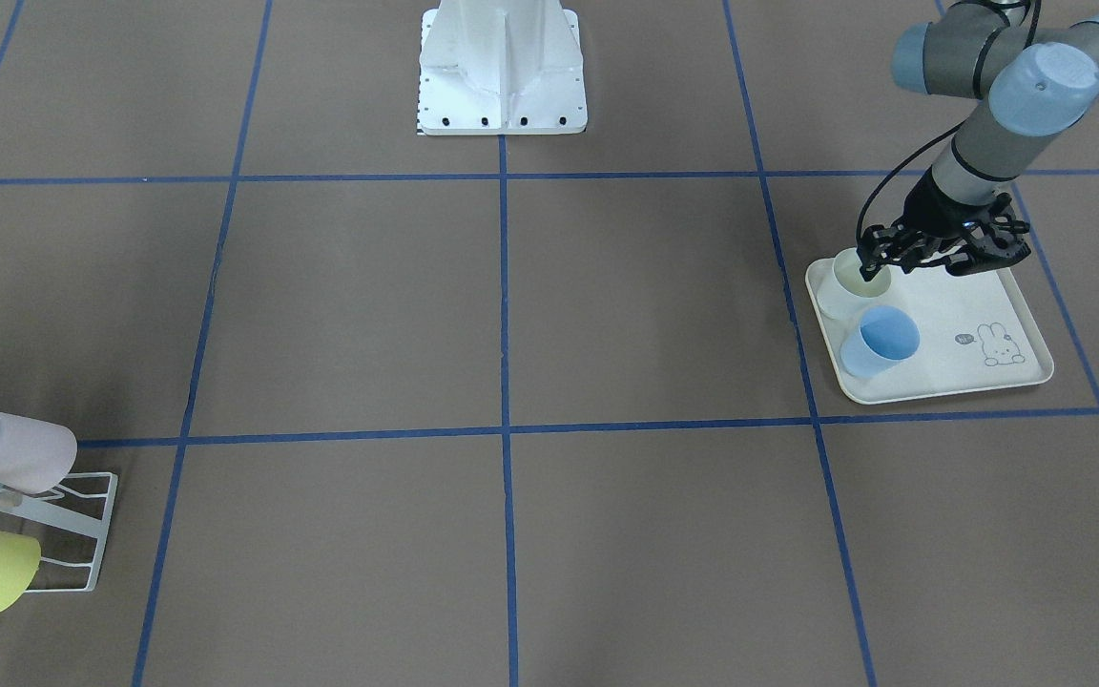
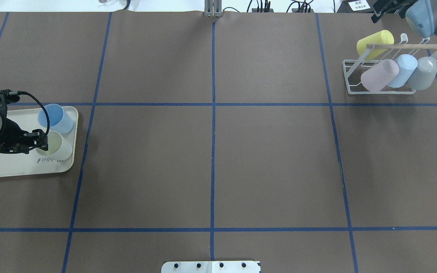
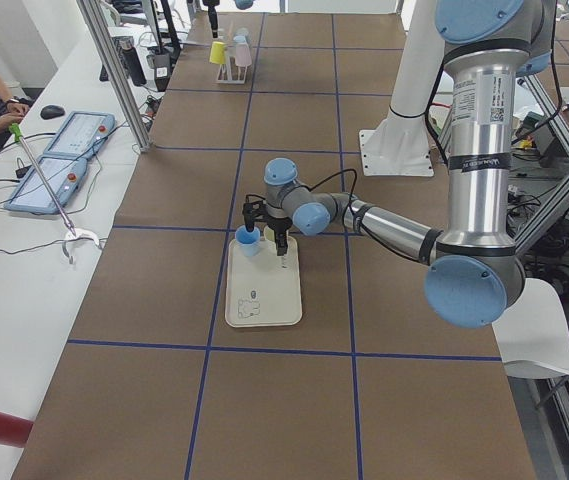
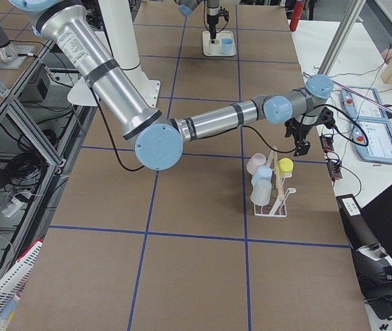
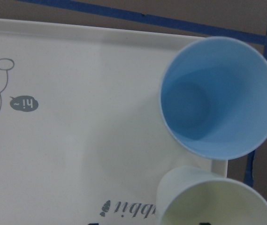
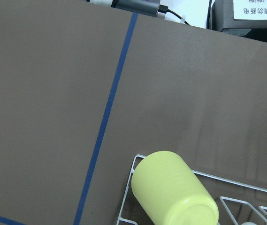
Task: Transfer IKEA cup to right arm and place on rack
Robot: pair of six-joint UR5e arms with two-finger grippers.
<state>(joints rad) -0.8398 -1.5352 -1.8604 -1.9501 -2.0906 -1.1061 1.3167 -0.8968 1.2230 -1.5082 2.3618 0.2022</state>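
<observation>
- Seen from above, the tray (image 1: 969,377) sits at 9 o'clock on the surface (image 2: 271,163).
- The pale cup (image 1: 840,291) stands upright on the tray, mouth up.
- A blue cup (image 1: 879,342) stands upright just beside it. From above, it is at the pale cup's 12 o'clock.
- The left pincer (image 1: 872,265) is down at the pale cup's rim, with one tip over the mouth. It does not grip the cup wall, and I cannot tell if it is closing.
- The rack (image 2: 346,77) sits at 2 o'clock on the surface, well apart from the tray.
- A yellow cup (image 2: 374,42), a pink cup (image 2: 379,75), a second blue cup (image 2: 402,70) and a grey cup (image 2: 423,72) lean tilted on the rack.
- A wooden rod (image 2: 404,46) runs across the top of the rack.
- The right pincer (image 4: 302,146) hangs near the rack, at its 12 o'clock from above. It is wide open.
</observation>
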